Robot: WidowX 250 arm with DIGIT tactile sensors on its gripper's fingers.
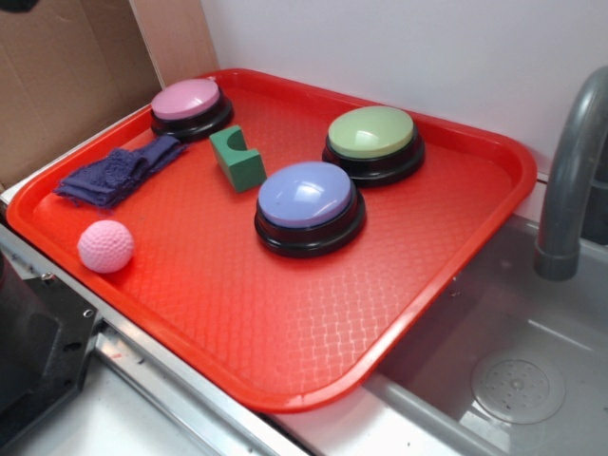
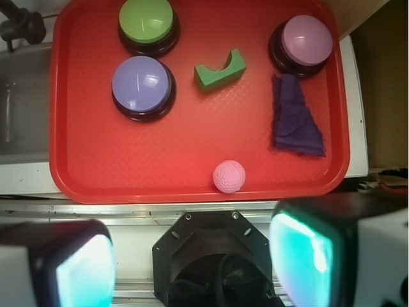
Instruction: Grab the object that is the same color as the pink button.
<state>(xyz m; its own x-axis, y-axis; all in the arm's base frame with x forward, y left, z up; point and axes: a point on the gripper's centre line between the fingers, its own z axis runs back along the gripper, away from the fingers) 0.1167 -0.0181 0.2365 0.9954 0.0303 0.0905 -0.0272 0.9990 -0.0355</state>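
Note:
The small pink dimpled ball (image 1: 105, 246) lies near the front left edge of the red tray (image 1: 285, 342); in the wrist view the ball (image 2: 229, 176) sits at the tray's near rim. The pink button (image 1: 187, 104) stands at the tray's back left corner, and shows in the wrist view (image 2: 306, 39) at top right. My gripper (image 2: 192, 262) is high above the robot base, short of the tray, open and empty, its two fingers wide apart with the ball ahead between them. The gripper does not show in the exterior view.
On the tray are a blue-topped button (image 1: 308, 204), a green-topped button (image 1: 372, 141), a green block (image 1: 237, 159) and a purple cloth (image 1: 119, 171). A grey faucet (image 1: 570, 171) and sink (image 1: 513, 380) lie to the right. Cardboard (image 1: 66, 66) stands behind.

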